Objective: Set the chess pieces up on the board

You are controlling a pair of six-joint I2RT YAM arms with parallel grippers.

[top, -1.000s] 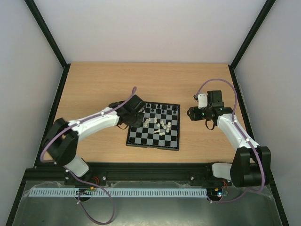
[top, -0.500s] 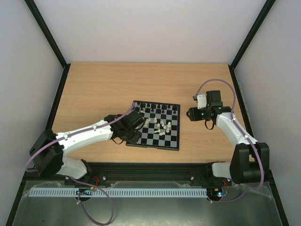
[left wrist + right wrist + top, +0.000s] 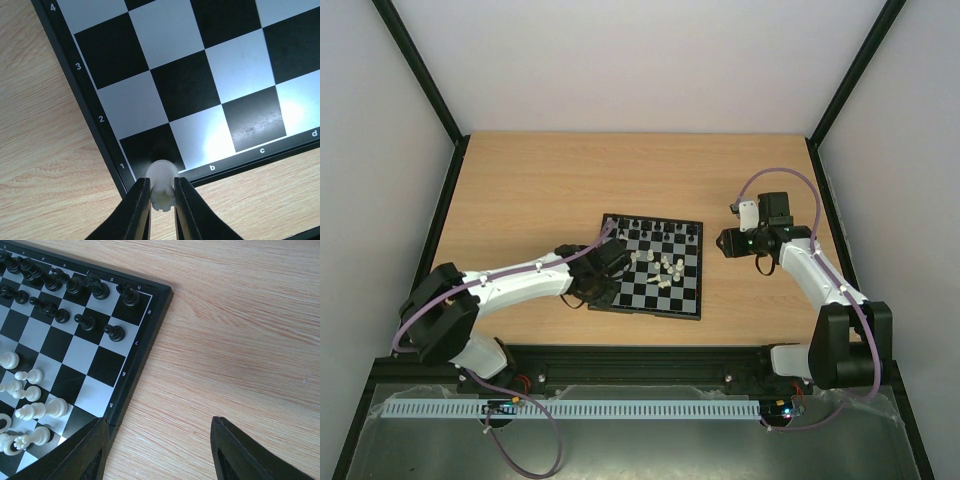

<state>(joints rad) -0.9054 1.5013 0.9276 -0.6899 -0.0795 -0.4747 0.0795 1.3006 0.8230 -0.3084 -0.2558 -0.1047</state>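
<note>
The black pieces [image 3: 74,285] are lined up on the board [image 3: 144,340], the other white pieces [image 3: 45,410] are left heaped, a white piece [image 3: 161,172] is pinched by the left gripper [image 3: 162,184], and the right gripper [image 3: 159,440] is spread wide.

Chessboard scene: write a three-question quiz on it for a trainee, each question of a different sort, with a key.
1. True or false: the left pincer is empty.
2. The white piece hangs at the corner of the board by which row number? A) 1 B) 4 C) 8
3. Fill in: the right pincer, beside the board, is ____ (open or shut).

Key: 1 false; 2 A; 3 open.
</note>
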